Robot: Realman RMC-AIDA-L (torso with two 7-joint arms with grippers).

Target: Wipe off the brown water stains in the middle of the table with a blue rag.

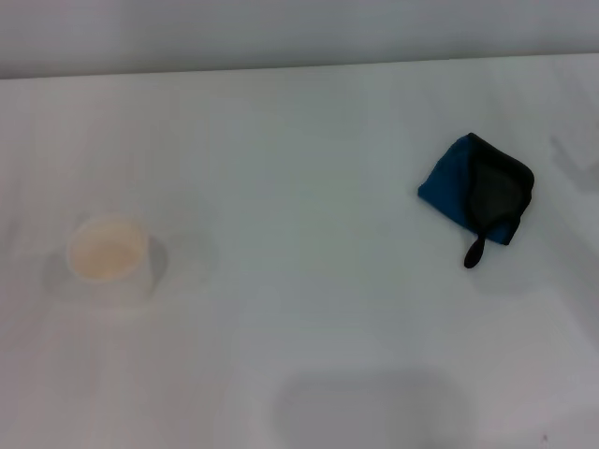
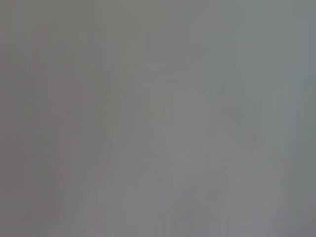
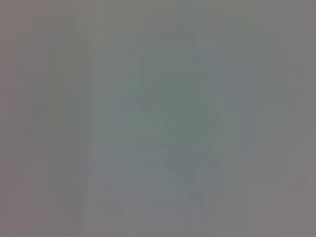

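The head view looks down on the white table, which fills almost all of the frame; its far edge runs along the top. The blue rag lies in the upper right part of the frame, folded, with a black layer on its right half and a short black loop tab pointing down toward the lower edge. A white cup with a pale tan inside stands at the left, a little below the middle, well apart from the rag. Between them the tabletop looks plain white, and I cannot make out the brown water stains there. A faint grey shadow lies on the table at the bottom centre.

Neither gripper shows in the head view. Both wrist views give only a flat grey field, so whether the grippers are wide or narrow cannot be told.
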